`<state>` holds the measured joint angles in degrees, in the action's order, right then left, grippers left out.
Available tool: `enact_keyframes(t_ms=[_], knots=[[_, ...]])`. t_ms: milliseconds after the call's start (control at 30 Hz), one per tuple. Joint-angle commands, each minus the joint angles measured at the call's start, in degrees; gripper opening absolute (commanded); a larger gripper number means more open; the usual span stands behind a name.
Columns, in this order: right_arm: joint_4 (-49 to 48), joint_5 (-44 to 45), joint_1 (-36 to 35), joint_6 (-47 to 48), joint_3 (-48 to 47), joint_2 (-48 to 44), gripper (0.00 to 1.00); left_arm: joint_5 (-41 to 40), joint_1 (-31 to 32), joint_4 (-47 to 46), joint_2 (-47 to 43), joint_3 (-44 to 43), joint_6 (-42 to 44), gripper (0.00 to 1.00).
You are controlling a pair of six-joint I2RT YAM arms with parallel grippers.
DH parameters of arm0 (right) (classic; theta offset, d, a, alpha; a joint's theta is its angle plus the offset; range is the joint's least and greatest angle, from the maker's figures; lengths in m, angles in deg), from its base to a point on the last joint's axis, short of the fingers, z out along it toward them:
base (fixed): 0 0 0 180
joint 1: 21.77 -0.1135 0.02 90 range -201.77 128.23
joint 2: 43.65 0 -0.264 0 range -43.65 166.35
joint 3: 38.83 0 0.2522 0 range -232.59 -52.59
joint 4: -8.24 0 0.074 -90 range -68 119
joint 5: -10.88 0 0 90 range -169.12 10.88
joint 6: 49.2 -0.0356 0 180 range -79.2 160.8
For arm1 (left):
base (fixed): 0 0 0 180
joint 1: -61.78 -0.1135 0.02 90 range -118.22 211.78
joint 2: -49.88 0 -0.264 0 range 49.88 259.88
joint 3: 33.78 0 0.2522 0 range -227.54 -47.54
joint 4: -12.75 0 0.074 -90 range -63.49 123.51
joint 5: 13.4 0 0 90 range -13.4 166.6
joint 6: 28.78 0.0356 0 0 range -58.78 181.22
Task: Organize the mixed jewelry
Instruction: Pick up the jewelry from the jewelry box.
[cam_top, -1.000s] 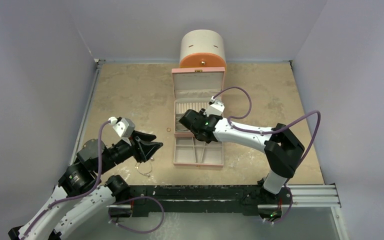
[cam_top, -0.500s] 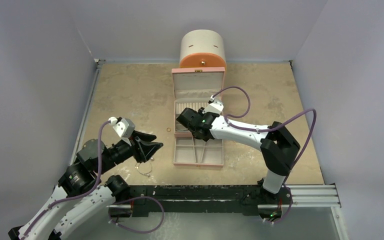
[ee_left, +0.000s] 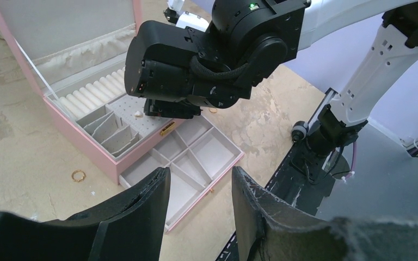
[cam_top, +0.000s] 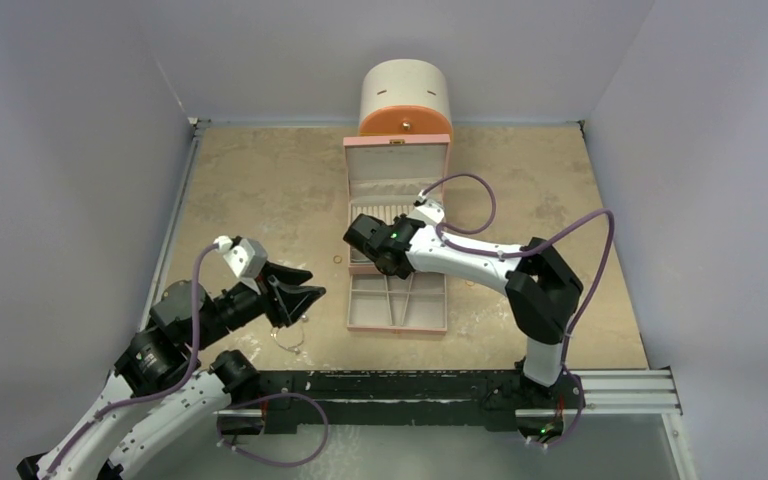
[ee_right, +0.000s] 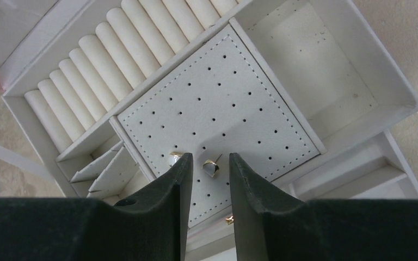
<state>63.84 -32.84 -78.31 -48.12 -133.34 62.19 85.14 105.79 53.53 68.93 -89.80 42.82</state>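
Note:
My right gripper hangs open over the perforated stud panel of the pink jewelry box. A tiny gold-and-white stud lies on the panel between its fingertips, touching neither. A second stud sits just left of the left fingertip. A small coppery ring lies on the table left of the box. A thin wire bangle lies near the front edge. My left gripper hovers open and empty above the table, left of the box's pulled-out drawer.
The round cream-and-orange cabinet stands behind the box against the back wall. The box lid stands upright, with ring rolls behind the stud panel. The black base rail runs along the near edge.
My right gripper has barely moved over the box, and its jaws have narrowed a little around the stud. The left arm has not moved.

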Motion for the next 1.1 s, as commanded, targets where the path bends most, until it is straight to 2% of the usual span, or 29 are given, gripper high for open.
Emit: enact_keyframes(t_ms=[0, 767, 833, 1000, 1067], knots=[[6.40, 3.30, -0.72, -5.67, -2.49, 0.64, 0.33, 0.86, -0.06, -3.03, -0.84, 0.24, 0.90, 0.45], [10.19, 2.86, -1.82, -9.80, -5.47, 3.69, 0.28, 1.56, -0.05, -3.29, -1.38, 0.42, 0.99, 0.45], [9.98, 2.93, -1.83, -9.77, -5.32, 3.59, 0.22, 1.57, -0.05, -3.27, -1.53, 0.42, 0.99, 0.45], [9.13, 2.63, -1.91, -9.04, -4.43, 3.03, 0.00, 1.57, -0.05, -3.37, -1.56, 0.49, 0.99, 0.45], [8.10, 2.56, -1.91, -8.27, -3.40, 2.30, 0.00, 1.57, -0.03, -3.38, -1.56, 0.48, 0.99, 0.45]])
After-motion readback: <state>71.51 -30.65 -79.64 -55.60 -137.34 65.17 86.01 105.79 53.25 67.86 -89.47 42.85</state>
